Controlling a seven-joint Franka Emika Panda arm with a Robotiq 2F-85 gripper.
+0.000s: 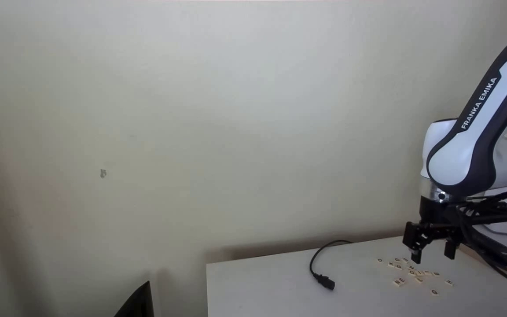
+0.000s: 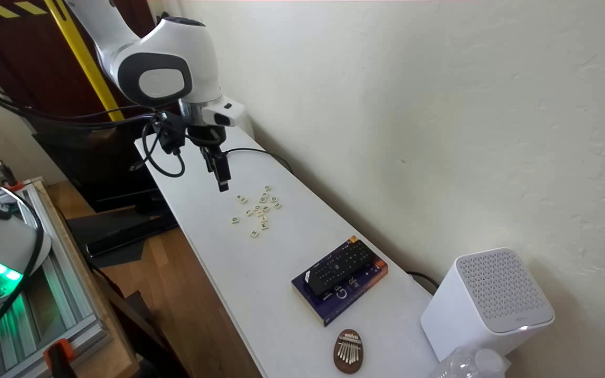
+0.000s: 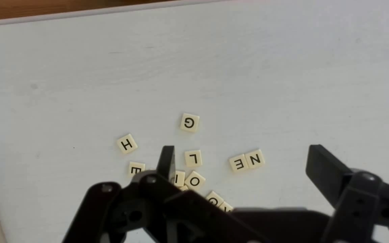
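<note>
A white table (image 2: 260, 273) by the wall (image 1: 236, 132) bears letter tiles (image 3: 193, 158) near the spread hand (image 3: 241, 150).

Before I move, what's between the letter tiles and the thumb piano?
The purple book, with a black keypad on top, lies between the letter tiles and thumb piano; it shows in an exterior view.
</note>
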